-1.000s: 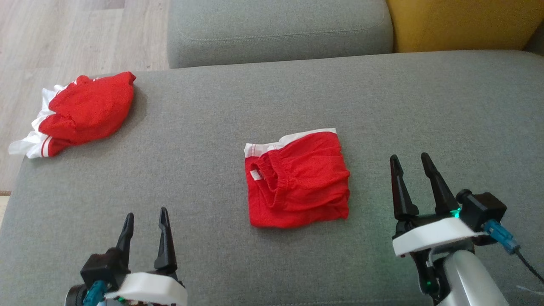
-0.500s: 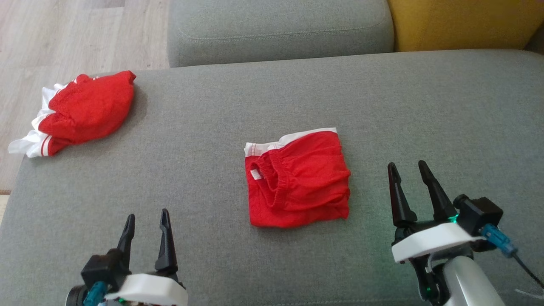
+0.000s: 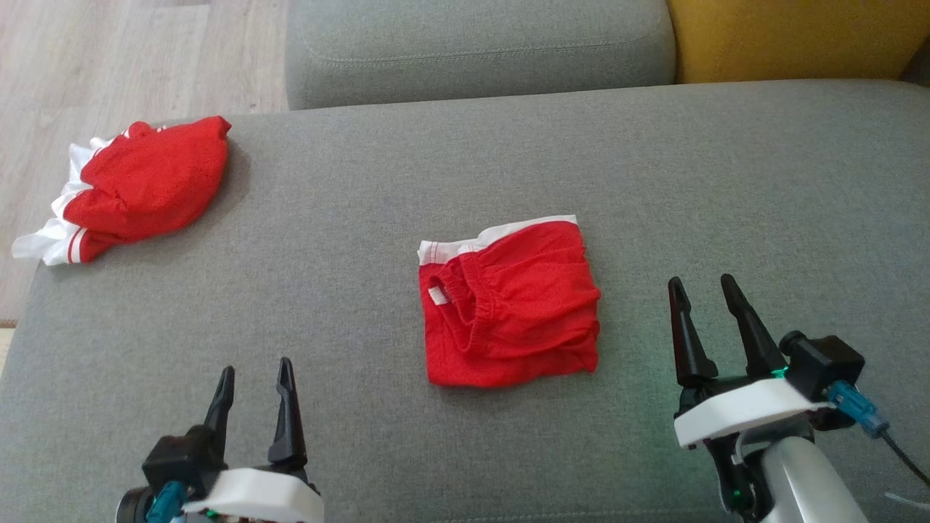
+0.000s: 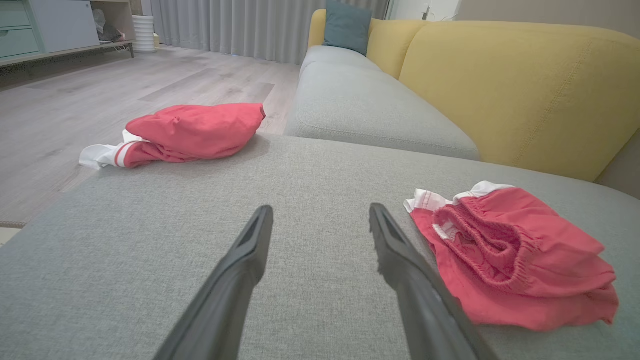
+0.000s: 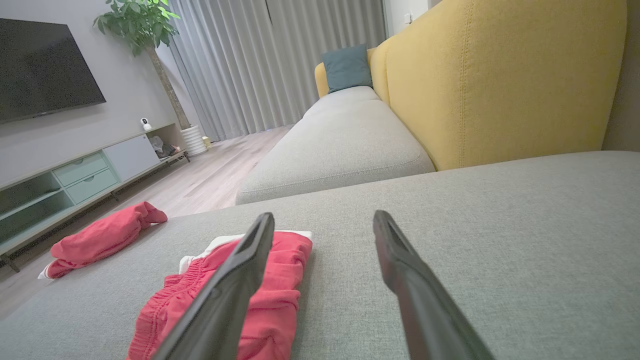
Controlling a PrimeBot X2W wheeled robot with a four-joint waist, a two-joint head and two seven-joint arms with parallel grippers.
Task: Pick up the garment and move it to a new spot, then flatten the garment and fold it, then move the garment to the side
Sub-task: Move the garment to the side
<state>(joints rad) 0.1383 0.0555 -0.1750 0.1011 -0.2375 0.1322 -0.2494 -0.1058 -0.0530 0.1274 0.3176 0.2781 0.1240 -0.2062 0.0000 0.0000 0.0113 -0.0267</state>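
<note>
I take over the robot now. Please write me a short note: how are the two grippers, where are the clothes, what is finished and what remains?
Left gripper: open, empty, at the near left of the cushion.
Right gripper: open, empty, to the right of the shorts, not touching them.
The shorts: red, folded, lying mid-cushion between the grippers.
Second garment: red and white, bunched at the cushion's far left corner.
Done: the shorts look flattened and folded.
Left: move the shorts to the side; the second garment probably comes after.

Grey sofa carries folded shorts, crumpled garment.
</note>
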